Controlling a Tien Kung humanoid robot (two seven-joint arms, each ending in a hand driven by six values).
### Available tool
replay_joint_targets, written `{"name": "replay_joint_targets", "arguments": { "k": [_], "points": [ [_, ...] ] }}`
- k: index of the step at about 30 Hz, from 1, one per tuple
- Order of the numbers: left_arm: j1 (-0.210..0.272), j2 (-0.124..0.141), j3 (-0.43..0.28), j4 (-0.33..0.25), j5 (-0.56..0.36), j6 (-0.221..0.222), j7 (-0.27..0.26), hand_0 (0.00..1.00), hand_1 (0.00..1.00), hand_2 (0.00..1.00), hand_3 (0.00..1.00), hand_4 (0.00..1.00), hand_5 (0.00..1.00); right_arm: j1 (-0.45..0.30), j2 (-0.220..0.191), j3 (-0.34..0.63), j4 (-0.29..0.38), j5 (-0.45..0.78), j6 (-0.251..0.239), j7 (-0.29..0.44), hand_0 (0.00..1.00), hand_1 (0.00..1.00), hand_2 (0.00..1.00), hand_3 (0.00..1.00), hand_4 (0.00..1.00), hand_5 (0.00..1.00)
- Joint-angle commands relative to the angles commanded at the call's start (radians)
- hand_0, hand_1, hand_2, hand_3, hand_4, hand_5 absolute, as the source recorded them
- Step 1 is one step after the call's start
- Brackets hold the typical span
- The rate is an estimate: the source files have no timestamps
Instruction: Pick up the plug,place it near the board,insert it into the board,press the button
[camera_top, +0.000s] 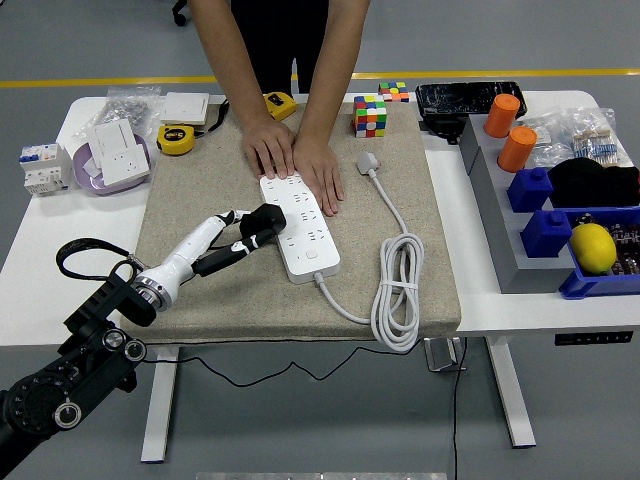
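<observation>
Pretty tight around the strip (300, 226). The person's two hands (295, 160) sit flat on its 12 o'clock end, so no way in from there. At 3 o'clock the coiled cord (397, 285) and its loose plug (368, 160) clutter the mat (200, 300). The 9 o'clock side is taken by the left hand (243, 237), curled round a black plug (266, 221) right against the strip's edge. Open mat only at 7 o'clock, toward the near edge.

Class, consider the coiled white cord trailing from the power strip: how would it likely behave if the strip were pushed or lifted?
The white cord lies in loose loops on the mat, so it is probably floppy and would drag rather than hold shape. It joins the power strip, so it may tug on it slightly. Its free plug would likely trail behind.
</observation>
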Motion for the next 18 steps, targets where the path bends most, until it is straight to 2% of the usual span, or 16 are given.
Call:
{"name": "replay_joint_targets", "arguments": {
  "k": [18],
  "points": [
    [-0.032,0.001,0.048,0.02,0.016,0.002,-0.001,0.974,0.964,0.898,0.849,0.998,0.998,-0.002,-0.001,-0.008,0.0,-0.001,0.0,0.001,0.953,0.896,0.841,0.859,0.998,0.927]
  ]
}}
